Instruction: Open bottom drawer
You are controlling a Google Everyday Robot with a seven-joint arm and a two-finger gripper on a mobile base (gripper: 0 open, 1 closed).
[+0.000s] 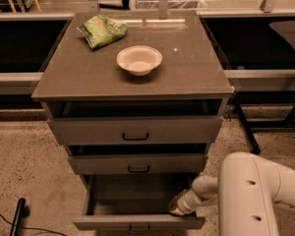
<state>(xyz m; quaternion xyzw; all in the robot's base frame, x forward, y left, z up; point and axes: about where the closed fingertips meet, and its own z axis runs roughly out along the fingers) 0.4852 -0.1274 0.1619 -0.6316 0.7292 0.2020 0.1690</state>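
The bottom drawer (137,223) is the lowest of three grey-brown drawers. It stands pulled well out, with its dark inside showing and its small black bar handle (139,227) at the frame's lower edge. My gripper (177,206) reaches from the right on a white arm (250,195). It sits inside the drawer's right front corner, just behind the drawer front. Its tip is dark.
The top drawer (135,130) and middle drawer (137,163) stand slightly out. On the cabinet top (187,68) are a white bowl (139,59) and a green bag (102,31). Black table frames stand at both sides. A dark cable lies on the floor at lower left (17,216).
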